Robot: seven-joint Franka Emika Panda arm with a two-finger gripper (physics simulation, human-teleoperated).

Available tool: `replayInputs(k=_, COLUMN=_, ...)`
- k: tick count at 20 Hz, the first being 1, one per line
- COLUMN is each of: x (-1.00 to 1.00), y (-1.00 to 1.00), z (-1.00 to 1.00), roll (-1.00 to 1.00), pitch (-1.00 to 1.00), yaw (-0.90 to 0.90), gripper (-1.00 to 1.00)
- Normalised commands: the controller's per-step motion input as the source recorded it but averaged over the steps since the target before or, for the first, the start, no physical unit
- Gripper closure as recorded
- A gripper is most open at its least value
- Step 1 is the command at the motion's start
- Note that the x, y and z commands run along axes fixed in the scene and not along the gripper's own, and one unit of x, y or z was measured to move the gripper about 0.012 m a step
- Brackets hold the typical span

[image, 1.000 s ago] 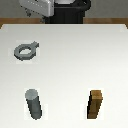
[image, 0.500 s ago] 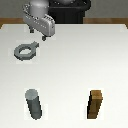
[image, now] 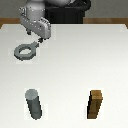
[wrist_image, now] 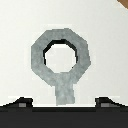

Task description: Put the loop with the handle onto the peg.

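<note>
Flat grey ring with a round hole and a stubby tab handle [image: 26, 50] lies flat on the white table [image: 70, 70], toward the exterior view's left and the far edge. Gripper [image: 35, 40] hangs just above the handle end; in the wrist view its two fingertips [wrist_image: 21, 102] stand wide apart either side of the handle, holding nothing. Upright dark grey cylinder peg with a lighter top [image: 34, 104] stands well apart, near the front. Brown wooden rectangular block [image: 96, 104] stands upright on the exterior view's right.
</note>
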Motion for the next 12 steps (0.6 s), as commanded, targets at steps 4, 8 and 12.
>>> replayInputs(k=4, x=0.00, y=0.00, z=-0.75, roll=0.00, pitch=0.00, yaw=0.00, gripper=-1.00)
replayInputs(k=8, x=0.00, y=0.00, z=-0.50, roll=0.00, pitch=0.00, yaw=0.00, gripper=1.00)
replayInputs(k=12, x=0.00, y=0.00, z=0.00, roll=0.00, pitch=0.00, yaw=0.00, gripper=1.00)
